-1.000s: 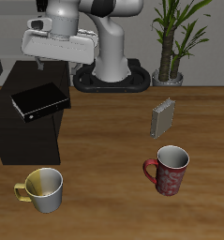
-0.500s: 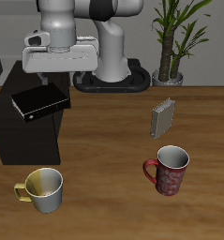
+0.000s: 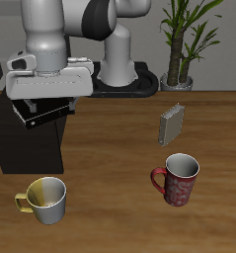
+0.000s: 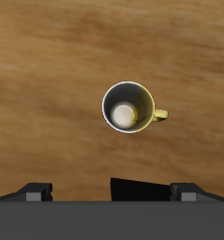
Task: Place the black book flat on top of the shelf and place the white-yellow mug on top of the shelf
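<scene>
Black book (image 3: 42, 112) lies flat on the shelf (image 3: 26, 148), partly hidden behind the gripper (image 3: 45, 99); its long front side with a thin white page edge shows, and its long axis seems to run from about 8 o'clock to 2 o'clock in the exterior view. The shelf is a boxy black-brown block with a flat top and square edges. The white-yellow mug (image 3: 45, 200) stands upright on the wooden surface (image 3: 119, 138), at 6 o'clock from the shelf and near the front edge; it is smooth and round, with a grey inside, and its yellow handle points toward 9 o'clock. In the wrist view the mug (image 4: 128, 107) shows from straight above with bare wood grain all around it. The jaws are apart. A grey ribbed book (image 3: 171, 125) stands on edge farther back, and a dark red patterned mug (image 3: 178, 179) stands well apart from the white-yellow one.
</scene>
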